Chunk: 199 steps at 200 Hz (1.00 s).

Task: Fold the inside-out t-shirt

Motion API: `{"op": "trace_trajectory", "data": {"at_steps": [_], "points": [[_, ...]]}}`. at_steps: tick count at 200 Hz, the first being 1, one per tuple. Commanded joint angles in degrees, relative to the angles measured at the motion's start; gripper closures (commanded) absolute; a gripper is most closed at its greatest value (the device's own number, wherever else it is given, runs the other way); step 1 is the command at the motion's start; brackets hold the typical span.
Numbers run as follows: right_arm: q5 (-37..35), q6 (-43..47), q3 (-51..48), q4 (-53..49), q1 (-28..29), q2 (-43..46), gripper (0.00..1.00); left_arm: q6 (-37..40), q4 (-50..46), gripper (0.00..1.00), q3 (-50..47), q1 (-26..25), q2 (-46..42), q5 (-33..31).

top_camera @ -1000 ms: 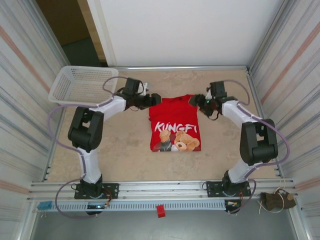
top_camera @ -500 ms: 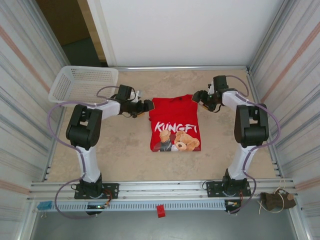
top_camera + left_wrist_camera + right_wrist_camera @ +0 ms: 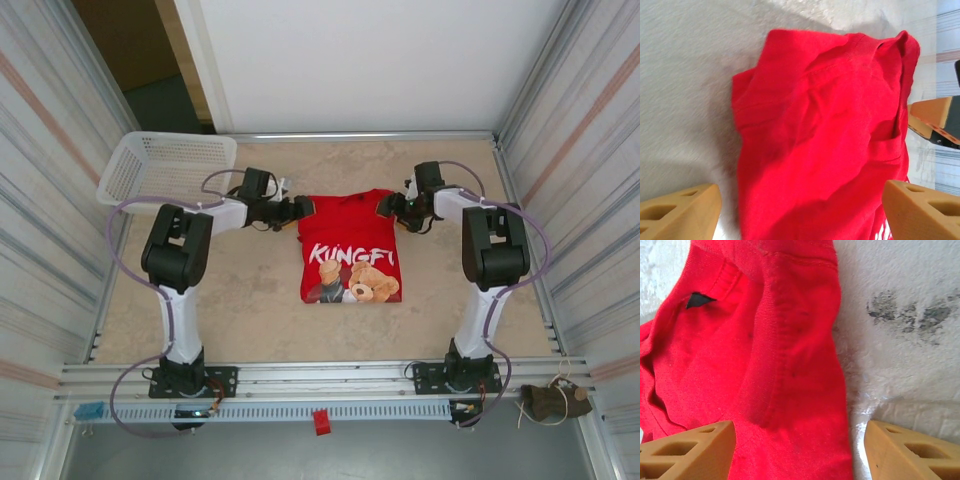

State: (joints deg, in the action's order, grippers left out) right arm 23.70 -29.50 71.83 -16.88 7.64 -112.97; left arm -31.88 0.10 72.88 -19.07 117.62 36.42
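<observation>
The inside-out t-shirt [image 3: 350,245] lies folded into a red rectangle mid-table, with white lettering and a bear print facing up. My left gripper [image 3: 296,210] is low at its far left corner, open. In the left wrist view the gripper [image 3: 802,200] straddles rumpled red cloth [image 3: 830,125] without pinching it. My right gripper [image 3: 390,205] is at the far right corner, also open. In the right wrist view its fingers [image 3: 690,450] stand either side of the shirt's right edge [image 3: 790,365], and a small black tag [image 3: 699,300] shows at the collar.
A white mesh basket [image 3: 165,168] sits at the far left corner of the table. Ribbed metal walls [image 3: 50,200] close in both sides. A rail [image 3: 320,380] runs along the near edge. Dark stains [image 3: 910,310] mark the tabletop beside the shirt.
The left gripper moved down at the shirt's corner. The right arm folded in, and its gripper lifted away then returned to the corner. The shirt has not moved.
</observation>
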Motion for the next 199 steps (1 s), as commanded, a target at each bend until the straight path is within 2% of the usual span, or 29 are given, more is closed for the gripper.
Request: {"op": "trace_trajectory", "data": {"at_steps": [1, 43, 81, 119, 143, 172, 184, 199], "points": [[1.2, -0.3, -1.0, 0.5, 2.7, -1.9, 0.34, -1.1, 0.4, 0.16, 1.0, -2.4, 4.0, 1.2], [4.1, -1.9, -2.5, 5.4, 4.1, -1.8, 0.36, -4.1, 6.2, 0.16, -0.3, -4.6, 4.2, 2.5], [7.2, -5.2, -3.6, 10.7, 2.6, -2.6, 0.37, -8.2, 12.9, 0.18, -1.7, -4.8, 5.3, 4.6], [9.5, -7.6, -3.9, 14.7, 2.1, -3.8, 0.40, -12.8, 21.5, 0.28, -2.9, -4.8, 8.0, 7.4], [11.1, -9.8, -4.5, 18.1, 2.0, -4.6, 0.47, -14.5, 24.3, 0.37, -3.6, -4.8, 9.1, 7.5], [11.5, -11.1, -4.6, 19.6, 1.9, -5.7, 0.56, -14.5, 23.7, 0.37, -4.0, -4.9, 9.7, 6.5], [11.0, -11.2, -4.5, 19.5, 1.9, -6.1, 0.57, -13.4, 21.1, 0.35, -3.9, -4.9, 9.6, 4.5], [10.5, -11.8, -4.7, 19.7, 1.9, -6.6, 0.63, -11.4, 17.5, 0.35, -3.8, -5.1, 9.0, 1.0]]}}
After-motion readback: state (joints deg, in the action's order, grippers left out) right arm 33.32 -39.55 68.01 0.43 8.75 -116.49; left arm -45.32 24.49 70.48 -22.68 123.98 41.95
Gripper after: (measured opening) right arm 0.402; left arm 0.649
